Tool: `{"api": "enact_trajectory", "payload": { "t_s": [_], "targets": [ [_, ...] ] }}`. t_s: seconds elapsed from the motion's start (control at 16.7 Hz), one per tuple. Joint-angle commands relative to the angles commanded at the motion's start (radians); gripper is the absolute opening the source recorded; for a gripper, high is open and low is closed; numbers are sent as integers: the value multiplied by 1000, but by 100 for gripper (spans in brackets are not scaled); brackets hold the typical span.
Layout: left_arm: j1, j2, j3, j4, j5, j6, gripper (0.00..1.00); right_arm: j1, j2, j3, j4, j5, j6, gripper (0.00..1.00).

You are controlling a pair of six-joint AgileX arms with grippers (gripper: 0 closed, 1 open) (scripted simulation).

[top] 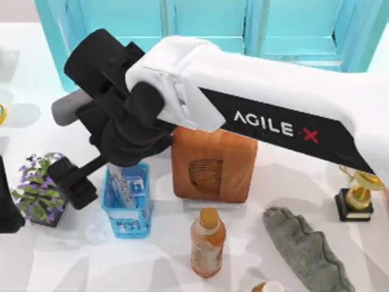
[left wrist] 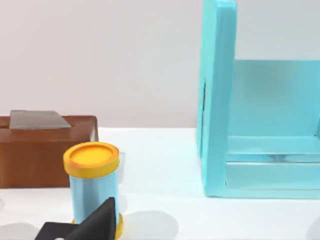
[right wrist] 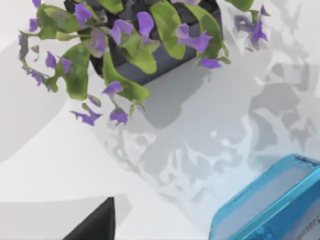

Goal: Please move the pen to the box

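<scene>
The pen [top: 126, 190] looks like a grey-white barrel with dark print lying inside the small blue crate [top: 143, 210]; its far end is hidden under my right arm. My right arm reaches across the table from the right. Its gripper [top: 74, 182] hangs just left of the crate, between it and the potted plant [top: 37, 190], holding nothing that I can see. One dark fingertip [right wrist: 96, 223] shows above the white table near the crate's corner [right wrist: 270, 205]. My left arm is parked at the left edge [top: 7, 210]. The box is the small blue crate.
A wood-grain block [top: 213, 165] stands right of the crate, an orange bottle [top: 207, 242] in front of it, a grey cloth [top: 307, 249] and a trophy [top: 357, 196] farther right. A teal cabinet [top: 206, 21] lines the back. A yellow-lidded can [left wrist: 93, 181] and a brown case [left wrist: 35, 150] show in the left wrist view.
</scene>
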Motion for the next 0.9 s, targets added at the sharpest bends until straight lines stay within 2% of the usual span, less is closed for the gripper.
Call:
{"api": "enact_trajectory", "payload": {
  "t_s": [0.18,0.6,0.9],
  "targets": [
    [0,0,0,0,0,0,100,-10,90,-30,77,-9,2,100],
    [0,0,0,0,0,0,100,-42,95,-4,71,-18,-28,100],
    [0,0,0,0,0,0,100,-42,95,-4,71,-18,-28,62]
  ]
}}
